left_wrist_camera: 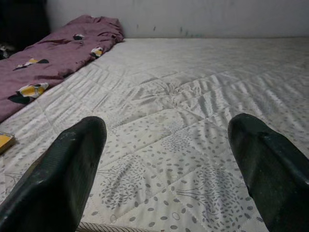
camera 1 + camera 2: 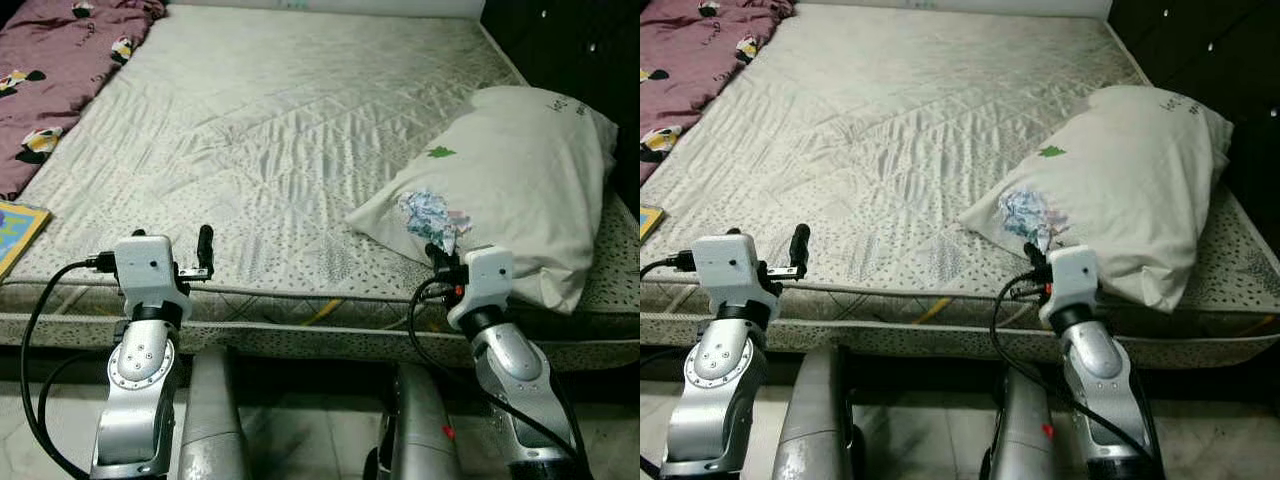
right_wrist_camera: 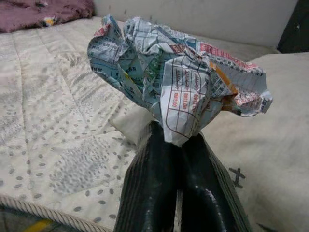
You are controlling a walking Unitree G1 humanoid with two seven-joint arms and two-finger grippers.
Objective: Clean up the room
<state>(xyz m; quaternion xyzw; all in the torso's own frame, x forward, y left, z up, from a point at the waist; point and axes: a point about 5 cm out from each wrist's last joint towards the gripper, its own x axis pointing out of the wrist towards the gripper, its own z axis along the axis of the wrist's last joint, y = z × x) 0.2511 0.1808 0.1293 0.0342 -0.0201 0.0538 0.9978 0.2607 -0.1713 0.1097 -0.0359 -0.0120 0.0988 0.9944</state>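
STEP: litter pickup from bed | RIGHT: right pincer (image 3: 176, 159) clamps crumpled printed paper wad (image 3: 178, 77) above near edge of grey quilted mattress (image 2: 280, 150), beside white pillow (image 2: 510, 170) | LEFT: left pincer (image 1: 164, 164) spread, empty | NEXT: likely carry wad to bin.

Crumpled paper (image 3: 181, 79) printed with tables and small figures — too fine to read, pillow (image 2: 520, 160) print likewise — illegible
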